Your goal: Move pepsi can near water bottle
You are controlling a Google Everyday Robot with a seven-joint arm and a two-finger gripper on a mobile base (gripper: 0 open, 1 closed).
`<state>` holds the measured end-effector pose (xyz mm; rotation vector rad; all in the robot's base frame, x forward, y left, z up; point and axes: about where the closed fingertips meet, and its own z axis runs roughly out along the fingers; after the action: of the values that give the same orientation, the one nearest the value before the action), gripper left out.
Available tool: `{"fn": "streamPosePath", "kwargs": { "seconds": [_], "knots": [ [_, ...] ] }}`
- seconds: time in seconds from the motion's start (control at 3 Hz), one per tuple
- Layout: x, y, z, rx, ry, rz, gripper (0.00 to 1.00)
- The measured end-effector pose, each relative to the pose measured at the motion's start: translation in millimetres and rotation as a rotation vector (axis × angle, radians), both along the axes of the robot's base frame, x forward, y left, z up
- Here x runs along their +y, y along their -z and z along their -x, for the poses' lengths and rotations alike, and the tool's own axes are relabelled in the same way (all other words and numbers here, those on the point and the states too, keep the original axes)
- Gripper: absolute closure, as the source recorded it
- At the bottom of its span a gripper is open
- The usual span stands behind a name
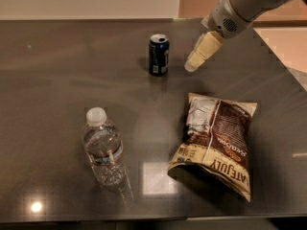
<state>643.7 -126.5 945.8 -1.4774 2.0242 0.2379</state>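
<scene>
Brown-and-cream snack bag (216, 140) lying flat on a dark glossy table (57, 80), front right.

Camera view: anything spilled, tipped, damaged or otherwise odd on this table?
Nothing stands out. The pepsi can and the water bottle stand upright and apart, bottle capped, no liquid on the table. The snack bag lies flat, slightly crumpled. The gripper hovers just right of the can, not touching.

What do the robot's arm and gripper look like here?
The arm is a smooth, rounded light-grey shell with a small round dotted grille near its end. The gripper, at the upper right beside the pepsi can, is pale cream and tapers to a tip. No cables or markings show.
</scene>
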Motion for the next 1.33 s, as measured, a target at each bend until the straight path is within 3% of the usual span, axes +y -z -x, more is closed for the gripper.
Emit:
{"fn": "streamPosePath", "kwargs": {
  "seconds": [1.33],
  "knots": [
    [37, 24, -66, 0.039, 0.116, -0.077, 0.0]
  ]
}}
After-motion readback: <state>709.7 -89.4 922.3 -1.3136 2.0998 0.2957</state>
